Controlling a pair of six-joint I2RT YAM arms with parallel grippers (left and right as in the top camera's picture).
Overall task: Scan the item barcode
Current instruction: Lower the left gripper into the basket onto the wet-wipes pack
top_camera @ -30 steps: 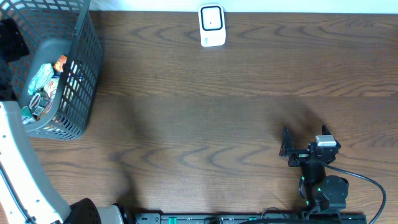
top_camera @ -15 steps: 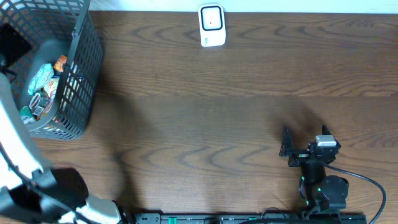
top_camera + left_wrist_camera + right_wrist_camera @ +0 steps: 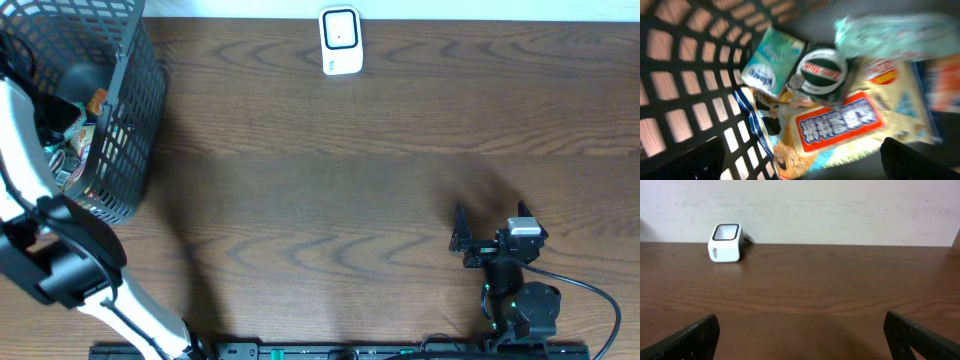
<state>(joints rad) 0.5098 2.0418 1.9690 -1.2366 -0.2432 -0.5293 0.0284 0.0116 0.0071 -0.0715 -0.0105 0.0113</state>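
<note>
Left arm (image 3: 20, 140) bends over the rim of the basket (image 3: 135, 130), far left of the scanner (image 3: 340, 42); left gripper (image 3: 800, 152) points down inside it, fingers wide apart, gripping nothing; under it the items: teal pack (image 3: 772, 60), round dark-green lid (image 3: 822, 72), yellow packet (image 3: 840, 125) with a red-and-blue label; print blurred, but "Kleenex" readable on the teal pack. Right gripper (image 3: 458, 228) sits low over the table (image 3: 300, 200), right of and nearer than the scanner; fingers spread, empty.

open tabletop (image 3: 350, 190) between scanner (image 3: 340, 42) and basket (image 3: 132, 140); tall mesh walls (image 3: 685, 65) tight around crowded packets (image 3: 835, 125)
</note>
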